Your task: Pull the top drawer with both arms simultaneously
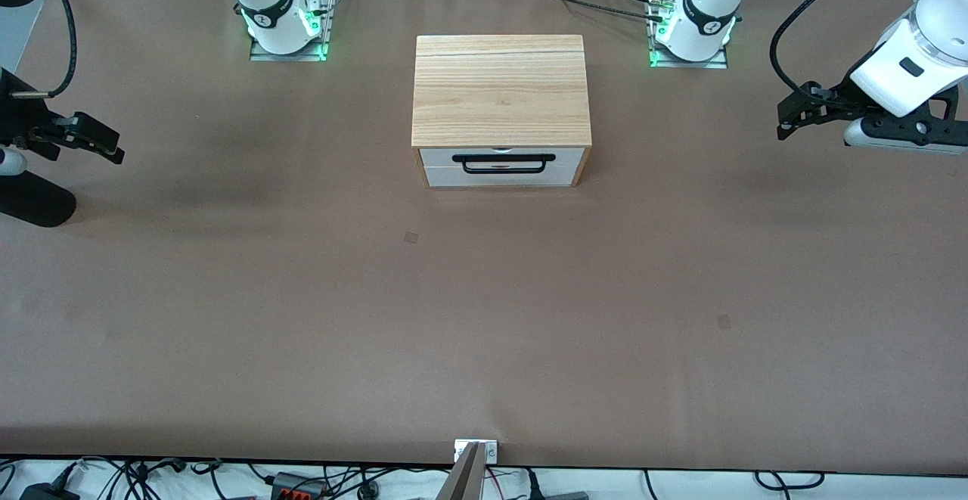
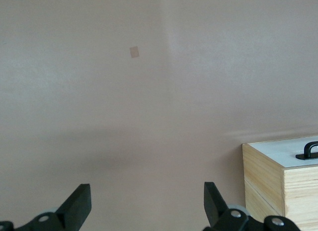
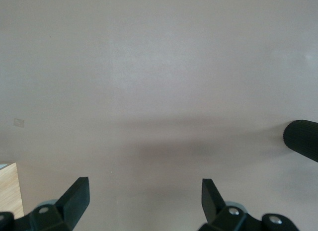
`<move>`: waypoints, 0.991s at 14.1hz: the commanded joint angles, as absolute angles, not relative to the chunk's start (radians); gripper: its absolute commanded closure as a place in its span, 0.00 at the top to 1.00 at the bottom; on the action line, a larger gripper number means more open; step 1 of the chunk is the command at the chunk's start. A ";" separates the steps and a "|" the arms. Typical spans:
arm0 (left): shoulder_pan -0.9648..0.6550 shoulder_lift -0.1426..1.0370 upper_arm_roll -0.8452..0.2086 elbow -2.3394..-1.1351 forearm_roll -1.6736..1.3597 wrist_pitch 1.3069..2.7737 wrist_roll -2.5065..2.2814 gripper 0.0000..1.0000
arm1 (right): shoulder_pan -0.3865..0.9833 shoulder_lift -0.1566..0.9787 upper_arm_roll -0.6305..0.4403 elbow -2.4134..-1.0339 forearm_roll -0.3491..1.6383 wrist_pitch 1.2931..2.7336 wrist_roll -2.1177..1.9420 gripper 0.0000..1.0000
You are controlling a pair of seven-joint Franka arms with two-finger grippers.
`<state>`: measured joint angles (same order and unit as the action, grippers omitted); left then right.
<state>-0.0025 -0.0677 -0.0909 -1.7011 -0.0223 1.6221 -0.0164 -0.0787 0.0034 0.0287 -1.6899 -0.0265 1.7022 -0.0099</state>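
A light-wood cabinet (image 1: 501,91) stands mid-table near the arm bases. Its top drawer (image 1: 439,157) is pushed in; its white front faces the front camera and carries a long black bar handle (image 1: 503,163). My left gripper (image 1: 784,125) is open and empty, up over the table at the left arm's end, well apart from the cabinet. In the left wrist view (image 2: 147,201) the cabinet (image 2: 263,181) and one end of the handle (image 2: 310,150) show. My right gripper (image 1: 113,146) is open and empty over the right arm's end; in the right wrist view (image 3: 145,196) a cabinet corner (image 3: 10,189) shows.
The brown table (image 1: 484,318) stretches wide around the cabinet. A black rounded part (image 1: 34,205) sits under the right arm at the table's edge and also shows in the right wrist view (image 3: 303,139). The arm bases (image 1: 283,27) stand along the edge nearest the robots.
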 commanded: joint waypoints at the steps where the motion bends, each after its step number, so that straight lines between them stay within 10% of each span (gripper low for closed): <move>1: -0.005 -0.054 -0.092 -1.666 -0.006 1.594 -0.028 1.00 | -0.083 0.012 0.032 -1.680 -0.015 1.704 -0.021 1.00; 14: -0.018 0.095 -0.094 -1.465 -0.129 1.280 -0.015 1.00 | -0.038 0.117 0.038 -1.677 -0.012 1.700 -0.023 1.00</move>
